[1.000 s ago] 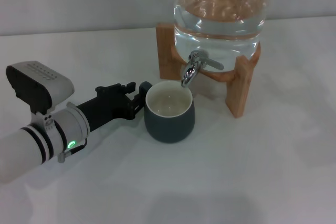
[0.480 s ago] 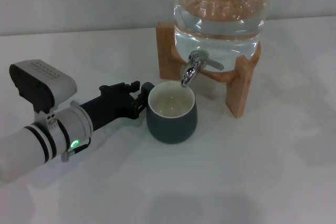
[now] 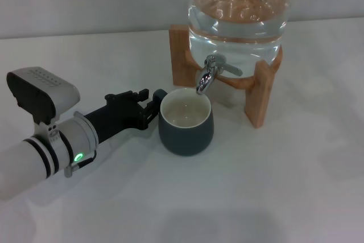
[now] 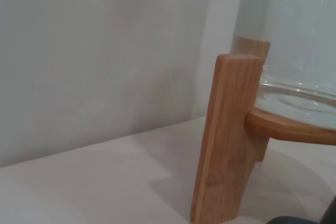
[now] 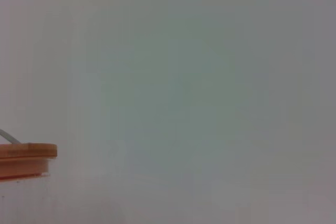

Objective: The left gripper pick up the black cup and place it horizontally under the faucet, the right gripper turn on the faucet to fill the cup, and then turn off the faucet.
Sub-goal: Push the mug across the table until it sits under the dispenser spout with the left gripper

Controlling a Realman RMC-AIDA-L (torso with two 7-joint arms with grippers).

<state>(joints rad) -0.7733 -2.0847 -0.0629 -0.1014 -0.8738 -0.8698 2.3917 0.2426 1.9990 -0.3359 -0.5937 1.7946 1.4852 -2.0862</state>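
Reaching in from the left across the white counter (image 3: 273,197), the left pincer (image 3: 149,106) lies low with its black fingers at the handle of the black cup (image 3: 186,129); it is part open, no longer gripping that handle, though the contact itself is partly hidden. The cup stands upright on the counter with its cream inside showing and no water visible in it, its mouth directly beneath the spout of the faucet (image 3: 211,73). That chrome tap juts from the glass water jar (image 3: 239,9), which sits in a wooden stand (image 3: 259,95) further right. Placing the cup seems all but finished. The next move falls to the left pincer, which must back away from the cup; then the right pincer, out of sight in every view, must come in and turn the lever without knocking the cup.
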